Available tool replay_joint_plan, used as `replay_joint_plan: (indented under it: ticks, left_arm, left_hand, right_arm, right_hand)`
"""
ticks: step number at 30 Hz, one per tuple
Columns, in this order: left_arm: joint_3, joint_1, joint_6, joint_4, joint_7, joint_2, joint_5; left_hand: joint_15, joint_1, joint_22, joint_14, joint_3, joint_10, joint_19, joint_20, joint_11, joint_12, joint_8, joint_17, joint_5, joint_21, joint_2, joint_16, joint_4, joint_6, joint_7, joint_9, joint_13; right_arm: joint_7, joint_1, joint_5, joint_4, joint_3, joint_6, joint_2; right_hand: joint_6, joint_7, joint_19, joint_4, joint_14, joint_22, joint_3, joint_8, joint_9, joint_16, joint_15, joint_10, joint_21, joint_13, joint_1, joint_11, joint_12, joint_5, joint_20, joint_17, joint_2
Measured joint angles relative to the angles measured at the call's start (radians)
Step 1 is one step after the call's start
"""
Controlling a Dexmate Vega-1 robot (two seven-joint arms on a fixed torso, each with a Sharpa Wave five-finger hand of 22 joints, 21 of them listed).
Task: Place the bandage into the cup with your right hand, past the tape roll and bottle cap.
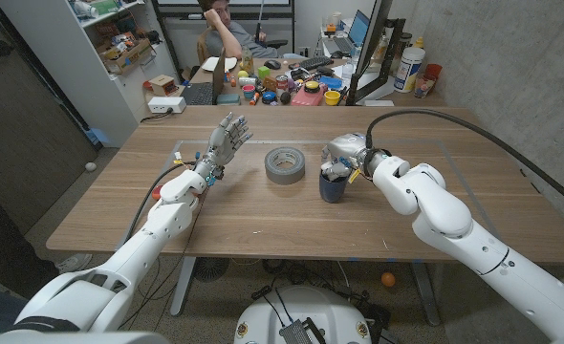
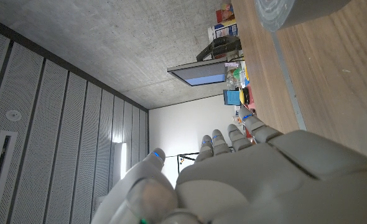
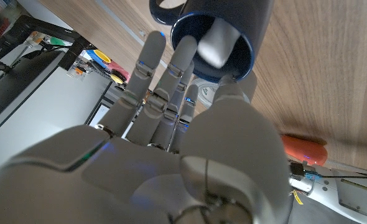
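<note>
A dark blue cup (image 1: 335, 184) stands at the middle of the wooden table (image 1: 263, 220). In the right wrist view a white bandage roll (image 3: 218, 41) lies inside the cup (image 3: 246, 18), leaning on its inner wall. My right hand (image 1: 347, 153) hovers over the cup's far rim, and its fingers (image 3: 171, 74) are nearly closed beside the roll. A grey tape roll (image 1: 285, 164) lies flat just left of the cup. The tape roll shows on the table behind the fingers. My left hand (image 1: 227, 139) is raised with its fingers spread, holding nothing.
The tape roll's edge (image 2: 283, 12) shows in the left wrist view. Behind the table sit a cluttered desk (image 1: 292, 88), a shelf unit (image 1: 119, 48) and a seated person (image 1: 227, 24). Bare wood lies along the table's front and right side.
</note>
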Motion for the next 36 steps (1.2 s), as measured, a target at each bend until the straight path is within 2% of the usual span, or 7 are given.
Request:
replay_joint_plan:
  ticks: [9,16,26,27,36]
  left_arm:
    - [-0.001,-0.008,-0.003,0.01,-0.007,-0.006,0.004]
    - [-0.001,-0.01,-0.003,0.013,-0.008,-0.009,0.005]
    - [-0.003,-0.001,-0.003,-0.004,-0.009,-0.005,0.007]
    - [-0.003,0.002,-0.001,-0.008,-0.003,-0.004,0.008]
    - [-0.007,0.019,0.011,-0.039,0.009,0.007,0.005]
  left_hand:
    - [0.0,0.0,0.0,0.0,0.0,0.0,0.0,0.0,0.0,0.0,0.0,0.0,0.0,-0.004,0.0,0.0,0.0,0.0,0.0,0.0,0.0]
    - [0.0,0.0,0.0,0.0,0.0,0.0,0.0,0.0,0.0,0.0,0.0,0.0,0.0,-0.004,0.0,0.0,0.0,0.0,0.0,0.0,0.0]
    - [0.0,0.0,0.0,0.0,0.0,0.0,0.0,0.0,0.0,0.0,0.0,0.0,0.0,-0.004,0.0,0.0,0.0,0.0,0.0,0.0,0.0]
    - [0.0,0.0,0.0,0.0,0.0,0.0,0.0,0.0,0.0,0.0,0.0,0.0,0.0,-0.004,0.0,0.0,0.0,0.0,0.0,0.0,0.0]
    - [0.0,0.0,0.0,0.0,-0.001,0.0,0.0,0.0,0.0,0.0,0.0,0.0,0.005,-0.004,0.0,0.0,-0.002,0.0,0.0,0.0,0.0]
  right_arm:
    - [0.019,0.001,-0.016,-0.015,0.006,-0.001,0.0]
    - [0.024,0.001,-0.022,-0.02,0.011,-0.002,0.0]
    - [0.033,-0.002,-0.026,-0.032,0.027,-0.002,-0.001]
    - [0.033,0.001,-0.027,-0.049,0.046,-0.002,-0.004]
    - [0.027,0.003,-0.044,-0.071,0.069,-0.003,-0.007]
  right_hand:
    - [0.0,0.0,0.008,0.015,0.001,0.006,-0.015,-0.006,-0.005,-0.011,-0.001,0.0,-0.008,-0.015,-0.021,0.0,-0.006,0.005,0.0,-0.016,-0.01]
    - [0.006,0.006,0.018,0.023,0.012,0.011,-0.023,-0.01,-0.009,-0.018,-0.004,0.007,-0.014,-0.026,-0.029,0.007,-0.01,0.005,-0.004,-0.02,-0.002]
    - [0.011,0.011,0.029,0.028,0.029,0.011,-0.028,-0.013,-0.014,-0.018,0.0,0.014,-0.025,-0.031,-0.028,0.012,-0.01,0.009,-0.007,-0.02,-0.002]
    - [0.011,0.011,0.029,0.028,0.029,0.011,-0.028,-0.013,-0.014,-0.018,0.0,0.019,-0.025,-0.031,-0.028,0.01,-0.01,0.009,-0.007,-0.02,-0.002]
    - [0.019,0.011,0.029,0.031,0.029,0.011,-0.031,-0.013,-0.014,-0.018,0.0,0.018,-0.033,-0.031,-0.028,0.011,-0.01,0.013,-0.007,-0.02,-0.002]
